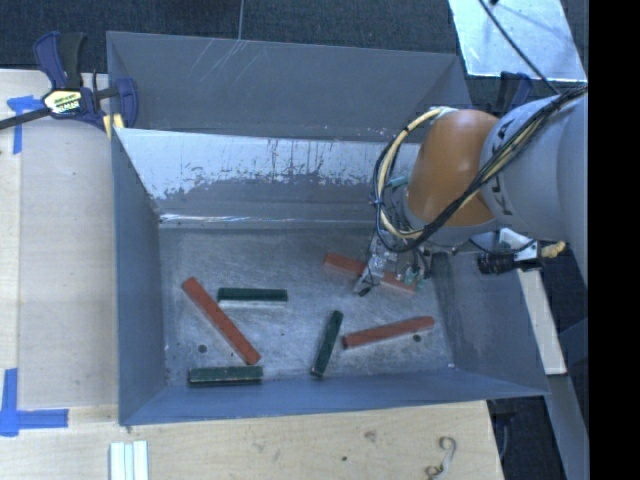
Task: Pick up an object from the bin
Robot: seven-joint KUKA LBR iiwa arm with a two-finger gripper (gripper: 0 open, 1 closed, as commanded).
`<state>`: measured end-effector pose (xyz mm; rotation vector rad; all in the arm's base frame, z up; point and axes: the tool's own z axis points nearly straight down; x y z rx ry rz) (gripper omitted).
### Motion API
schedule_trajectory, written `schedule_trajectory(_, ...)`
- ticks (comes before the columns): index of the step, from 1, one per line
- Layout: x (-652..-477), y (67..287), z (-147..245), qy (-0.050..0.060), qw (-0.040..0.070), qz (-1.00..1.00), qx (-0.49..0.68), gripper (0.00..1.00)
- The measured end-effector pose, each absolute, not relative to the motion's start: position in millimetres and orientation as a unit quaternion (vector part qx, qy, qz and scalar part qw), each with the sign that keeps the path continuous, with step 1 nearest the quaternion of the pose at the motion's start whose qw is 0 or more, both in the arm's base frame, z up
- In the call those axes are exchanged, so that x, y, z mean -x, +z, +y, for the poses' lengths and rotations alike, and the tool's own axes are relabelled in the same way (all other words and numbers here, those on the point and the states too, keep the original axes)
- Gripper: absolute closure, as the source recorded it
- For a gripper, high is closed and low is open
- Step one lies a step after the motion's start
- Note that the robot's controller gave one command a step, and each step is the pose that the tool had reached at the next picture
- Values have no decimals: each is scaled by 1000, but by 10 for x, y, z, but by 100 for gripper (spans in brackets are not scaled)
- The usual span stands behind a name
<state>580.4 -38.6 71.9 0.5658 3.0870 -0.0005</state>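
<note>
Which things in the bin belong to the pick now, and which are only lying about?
Part of the job: gripper; short red-brown stick right under it, back right.

Lying about: long red-brown stick, left; red-brown stick at front right; dark green stick in the middle; tilted dark green stick; dark green stick at the front edge.

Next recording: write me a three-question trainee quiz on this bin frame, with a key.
1. How many green sticks lie in the bin?
2. True or false: the gripper is over the bin's left half.
3. Which thing lies nearest the gripper? A) the red stick at back right; B) the long red one at left; C) the green one at front left.
Key: 1) three; 2) false, it is over the right half; 3) A.
</note>
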Motion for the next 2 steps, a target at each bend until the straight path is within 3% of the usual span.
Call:
schedule_trajectory(1, -5818, 1120, -393, 0, 4, 984, -179, 100)
schedule_trajectory(2, -5844, 2029, -401, 1, 6, 984, -177, 100)
